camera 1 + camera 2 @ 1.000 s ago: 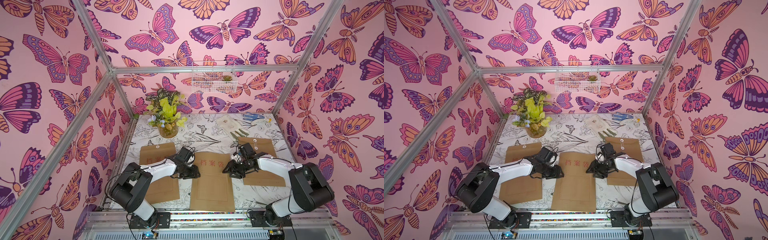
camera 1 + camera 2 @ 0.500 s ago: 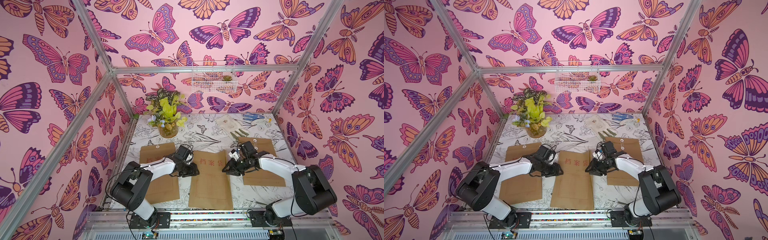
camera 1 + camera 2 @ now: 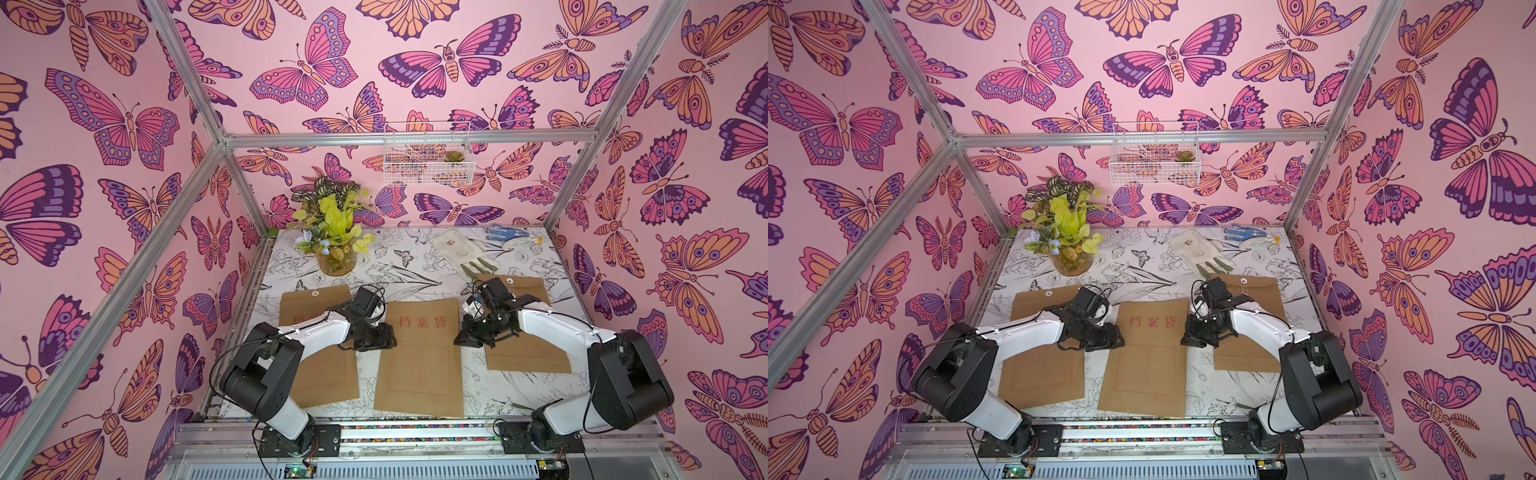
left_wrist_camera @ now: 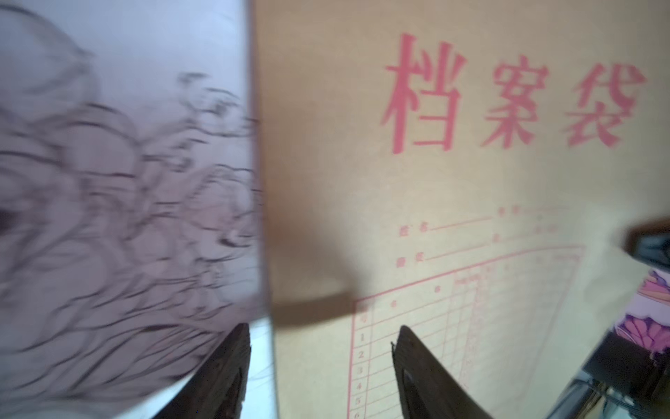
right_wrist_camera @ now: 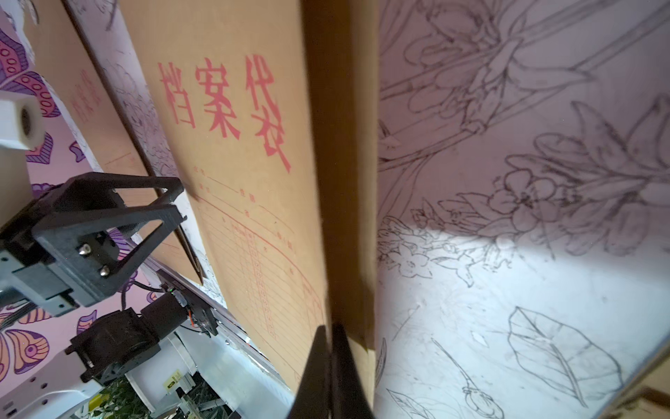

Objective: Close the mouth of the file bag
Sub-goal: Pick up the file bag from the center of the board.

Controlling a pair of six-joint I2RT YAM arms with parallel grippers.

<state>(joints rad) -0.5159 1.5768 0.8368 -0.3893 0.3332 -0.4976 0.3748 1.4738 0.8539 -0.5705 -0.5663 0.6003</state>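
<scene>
The brown file bag [image 3: 419,365] [image 3: 1148,365] lies printed face up in the middle of the table, red characters near its far end. Its mouth does not show. My left gripper [image 3: 388,338] [image 3: 1119,338] [image 4: 322,330] is open, one finger over the table and one over the bag's left edge. My right gripper [image 3: 459,340] [image 3: 1185,338] [image 5: 330,330] is shut on the bag's right edge [image 5: 340,181], which looks slightly lifted and shaded. In the right wrist view the left gripper [image 5: 181,203] shows across the bag.
Two more brown bags lie flat, one at the left [image 3: 320,374] under my left arm and one at the right [image 3: 528,353] under my right arm. A plant vase [image 3: 336,259] stands at the back left. Gloves [image 3: 461,249] lie at the back right. A wire basket [image 3: 428,153] hangs on the wall.
My right gripper's jaws have closed on the bag's right edge. My left gripper's jaws have widened a little. The bag has shifted slightly to the left.
</scene>
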